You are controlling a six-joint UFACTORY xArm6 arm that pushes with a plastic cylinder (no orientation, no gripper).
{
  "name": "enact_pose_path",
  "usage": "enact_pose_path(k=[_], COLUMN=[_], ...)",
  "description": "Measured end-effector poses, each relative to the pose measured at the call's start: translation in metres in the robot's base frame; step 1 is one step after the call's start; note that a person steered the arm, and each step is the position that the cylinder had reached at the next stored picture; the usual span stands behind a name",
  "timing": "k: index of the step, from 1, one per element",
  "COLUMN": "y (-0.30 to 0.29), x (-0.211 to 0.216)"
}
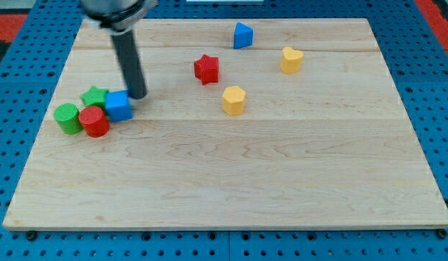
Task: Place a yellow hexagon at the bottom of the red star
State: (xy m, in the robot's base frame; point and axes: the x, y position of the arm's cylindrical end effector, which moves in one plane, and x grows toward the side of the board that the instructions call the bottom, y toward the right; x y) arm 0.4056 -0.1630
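Observation:
The yellow hexagon [234, 100] lies near the board's middle, just below and to the right of the red star [206, 69]. My tip [138, 96] is far to the left of both, touching or almost touching the upper right of a blue cube [119, 106]. The rod rises from there to the view's top.
A green star [95, 96], a green cylinder [67, 118] and a red cylinder [95, 122] cluster with the blue cube at the left. A blue triangular block [242, 35] and a yellow heart-like block [291, 59] sit near the top. The wooden board [231, 181] lies on a blue surface.

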Motion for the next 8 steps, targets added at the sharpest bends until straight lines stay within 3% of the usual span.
enact_pose_path(k=[1,2,3,4,5,6,8], y=[-0.002,0.081,0.119,0.146,0.203,0.244,0.144], x=[0.01,0.01,0.056,0.074,0.063,0.024,0.02])
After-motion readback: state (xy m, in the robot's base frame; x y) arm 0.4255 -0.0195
